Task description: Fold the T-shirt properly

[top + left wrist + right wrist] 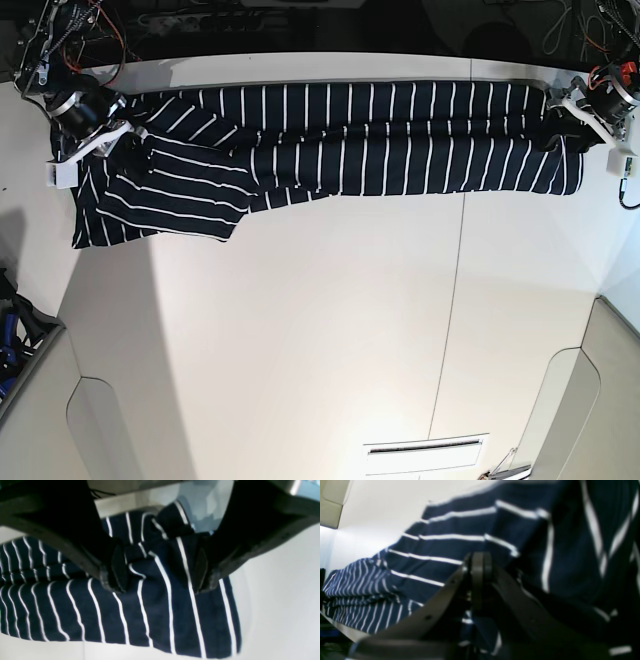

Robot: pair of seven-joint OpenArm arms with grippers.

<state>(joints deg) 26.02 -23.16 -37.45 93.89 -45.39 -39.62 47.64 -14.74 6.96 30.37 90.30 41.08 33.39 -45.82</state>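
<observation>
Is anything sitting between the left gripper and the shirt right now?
Nothing visible. The left gripper stands open directly over the T-shirt at its end, with only striped fabric between the fingertips.

I see the table bare and open across its whole near side. Only the shirt blocks passage, stretched along the far edge between my two grippers.
</observation>
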